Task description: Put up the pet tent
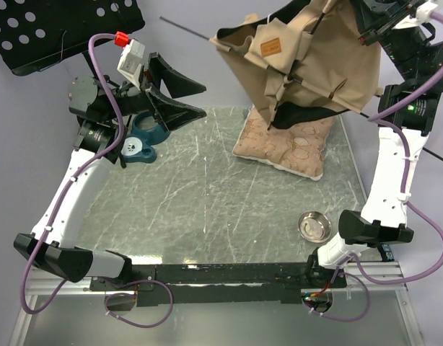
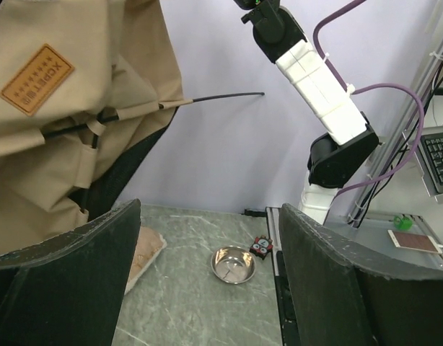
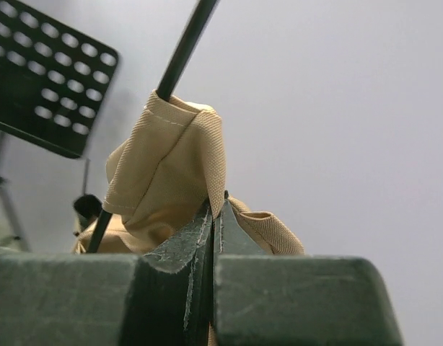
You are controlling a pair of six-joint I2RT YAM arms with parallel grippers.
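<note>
The pet tent (image 1: 308,65) is a crumpled tan fabric bundle with a brown label patch (image 1: 267,47). It hangs in the air over the back right of the table. A thin black pole (image 1: 189,32) sticks out of it to the left. My right gripper (image 1: 376,30) is high at the top right and shut on a fold of the tent fabric (image 3: 171,166) beside a pole (image 3: 184,47). My left gripper (image 1: 200,99) stands open at the back left, its empty fingers pointing at the tent. In the left wrist view the tent (image 2: 63,108) hangs at the upper left, apart from the fingers (image 2: 84,281).
A pinkish-beige cushion (image 1: 283,140) lies under the hanging tent. A steel bowl (image 1: 314,225) sits near the right arm's base. A blue pet bowl stand (image 1: 143,135) is under the left arm. A black perforated stand (image 1: 55,29) is at the far left.
</note>
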